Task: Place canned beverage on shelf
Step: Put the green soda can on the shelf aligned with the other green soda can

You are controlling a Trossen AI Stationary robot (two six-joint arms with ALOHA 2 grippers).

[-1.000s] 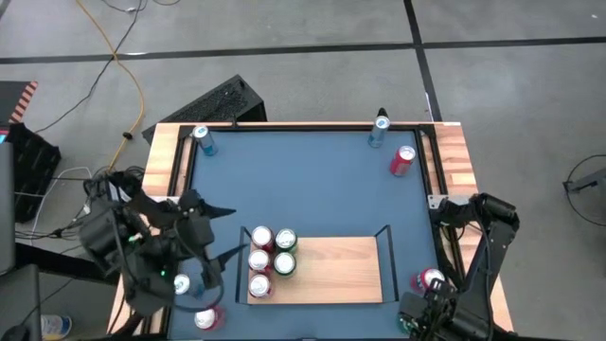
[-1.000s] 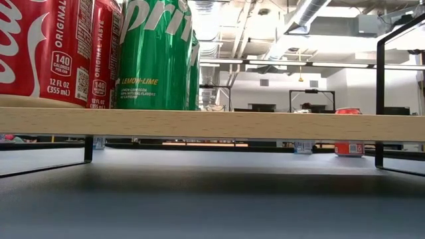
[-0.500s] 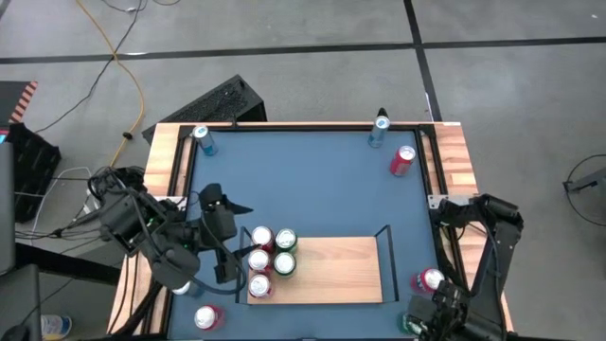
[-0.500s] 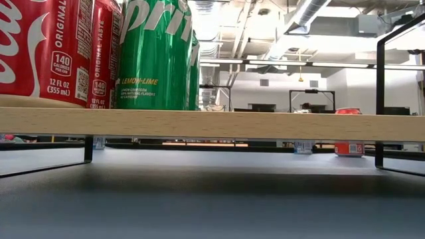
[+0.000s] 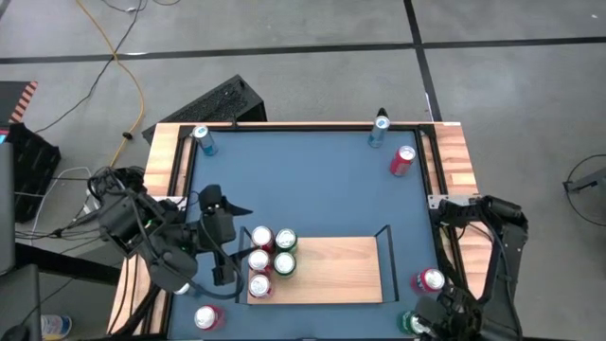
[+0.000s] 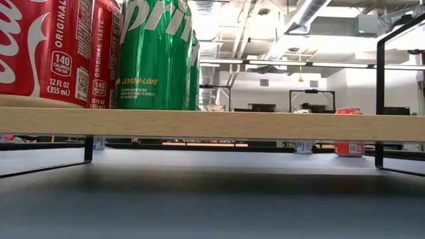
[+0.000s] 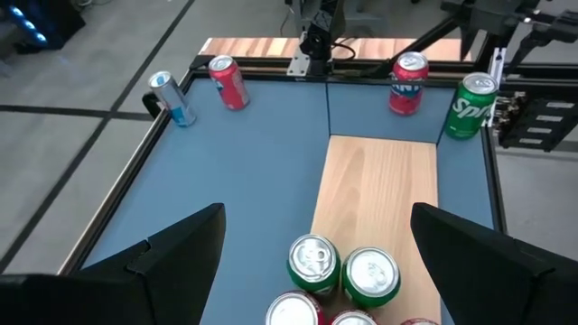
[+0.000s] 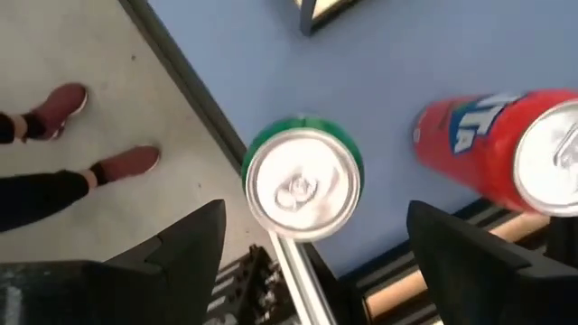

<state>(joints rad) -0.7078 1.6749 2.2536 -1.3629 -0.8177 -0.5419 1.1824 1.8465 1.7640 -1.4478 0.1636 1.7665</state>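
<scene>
The shelf (image 5: 322, 270) sits near the table's front edge with five cans (image 5: 268, 260) bunched at its left end. The left gripper (image 5: 230, 243), fingers spread wide and empty, hangs just beside that cluster. The right gripper (image 8: 307, 262), also wide and empty, hovers directly over a green can (image 8: 302, 185) at the table's front right corner, with a red can (image 8: 510, 149) close alongside.

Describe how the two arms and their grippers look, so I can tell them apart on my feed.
Both arms are dark, jointed and identical in build. The left gripper and right gripper each have two broad, flat black fingers. Black cables run along the left arm. No visible markings distinguish them.
</scene>
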